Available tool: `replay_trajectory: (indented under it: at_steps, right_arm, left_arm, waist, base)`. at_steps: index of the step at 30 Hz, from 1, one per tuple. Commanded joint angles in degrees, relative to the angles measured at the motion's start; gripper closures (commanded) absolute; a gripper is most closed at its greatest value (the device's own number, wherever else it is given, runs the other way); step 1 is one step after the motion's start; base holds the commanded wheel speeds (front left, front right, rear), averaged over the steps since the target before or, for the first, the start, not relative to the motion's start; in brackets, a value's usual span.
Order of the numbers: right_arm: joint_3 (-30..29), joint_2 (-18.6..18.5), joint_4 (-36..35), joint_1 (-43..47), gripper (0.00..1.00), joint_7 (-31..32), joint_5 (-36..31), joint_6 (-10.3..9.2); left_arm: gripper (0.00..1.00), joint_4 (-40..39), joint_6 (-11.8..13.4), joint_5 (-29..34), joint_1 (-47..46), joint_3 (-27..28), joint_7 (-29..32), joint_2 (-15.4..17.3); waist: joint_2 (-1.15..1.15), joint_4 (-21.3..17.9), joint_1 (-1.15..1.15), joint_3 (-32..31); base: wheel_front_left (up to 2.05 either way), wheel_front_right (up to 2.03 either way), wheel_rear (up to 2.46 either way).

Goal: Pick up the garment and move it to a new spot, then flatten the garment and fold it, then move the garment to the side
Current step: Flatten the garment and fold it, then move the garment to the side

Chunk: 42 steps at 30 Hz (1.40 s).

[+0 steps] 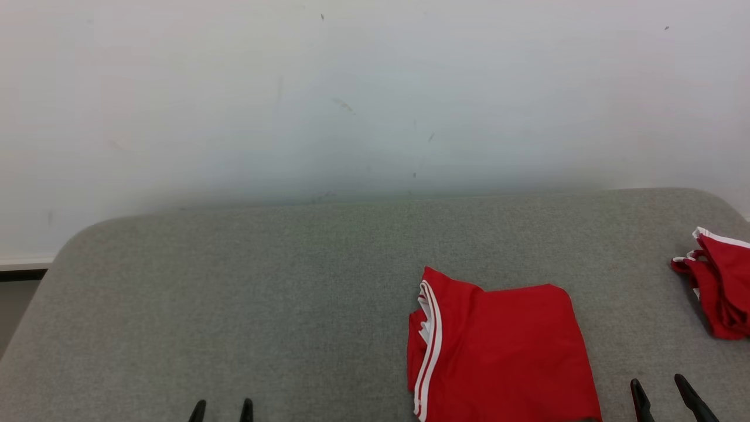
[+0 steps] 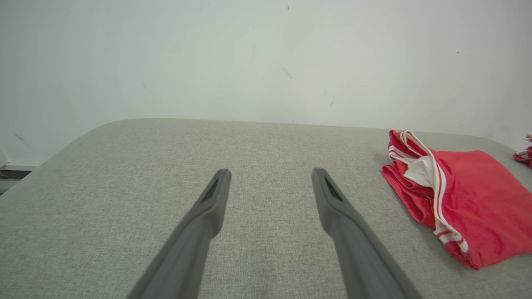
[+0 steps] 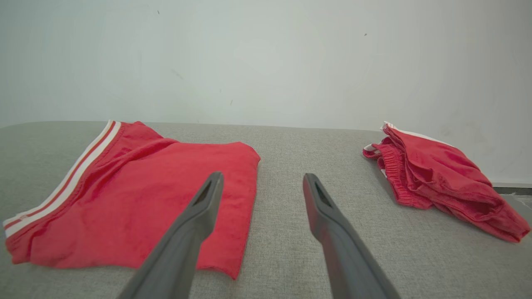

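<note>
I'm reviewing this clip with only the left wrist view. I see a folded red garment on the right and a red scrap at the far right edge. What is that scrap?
Observer: It's a second red garment, crumpled, elastic waistband showing. It lies apart from the folded garment on the same grey surface.
Operator: And where is the right gripper?
Observer: The right gripper is open and empty, just to the right of the folded garment.
</note>
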Motion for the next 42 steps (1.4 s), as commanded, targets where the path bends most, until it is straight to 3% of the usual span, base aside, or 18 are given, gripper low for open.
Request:
replay_trajectory:
  at_steps: [1,10,15,19,27,36,42]
  right_arm:
    - [-0.36,-0.09,-0.11,0.54,0.0,-0.22,0.65,-0.13]
    - [-0.78,0.26,0.03,-0.49,0.0,-0.19,2.26,-0.13]
    - [0.01,-1.28,0.34,-2.82,0.0,1.19,10.07,-0.13]
    - [0.51,-3.2,-0.38,-4.8,0.0,7.89,17.5,-0.13]
    - [2.55,-7.91,0.92,-9.07,0.0,27.92,28.43,-0.13]
    - [1.37,-7.36,7.97,-14.87,0.0,38.51,33.81,-0.13]
    - [2.55,-6.78,13.34,-17.62,0.0,41.17,33.99,-0.14]
  left_arm:
    - [0.0,0.07,0.19,-0.13,0.56,0.12,-0.08,0.18]
    - [0.0,-0.25,0.3,-0.21,0.43,0.24,-0.08,0.14]
    - [0.0,-0.52,0.22,-0.38,0.21,-0.37,-0.08,0.15]
    - [0.0,-0.37,0.13,-0.26,-0.24,-0.83,-0.08,0.16]
    - [0.0,-0.34,-0.5,0.73,-1.86,-1.53,-0.08,0.16]
    - [0.0,0.13,-1.12,1.23,-4.58,-1.93,-0.08,0.16]
    - [0.0,0.02,-0.78,0.83,-5.82,-2.5,-0.07,0.15]
  waist:
    - [0.0,0.08,0.0,0.03]
    - [0.0,0.5,0.0,0.58]
    - [0.0,0.95,0.0,1.5]
    - [0.0,1.82,0.0,2.46]
    - [0.0,4.7,0.0,5.45]
    - [0.0,8.81,0.0,10.05]
    - [0.0,10.74,0.0,11.83]
  base:
    - [0.0,0.0,0.0]
    - [0.0,0.0,0.0]
    - [0.0,0.0,0.0]
    - [0.0,0.0,0.0]
    - [0.0,0.0,0.0]
    - [0.0,0.0,0.0]
    - [0.0,0.0,0.0]
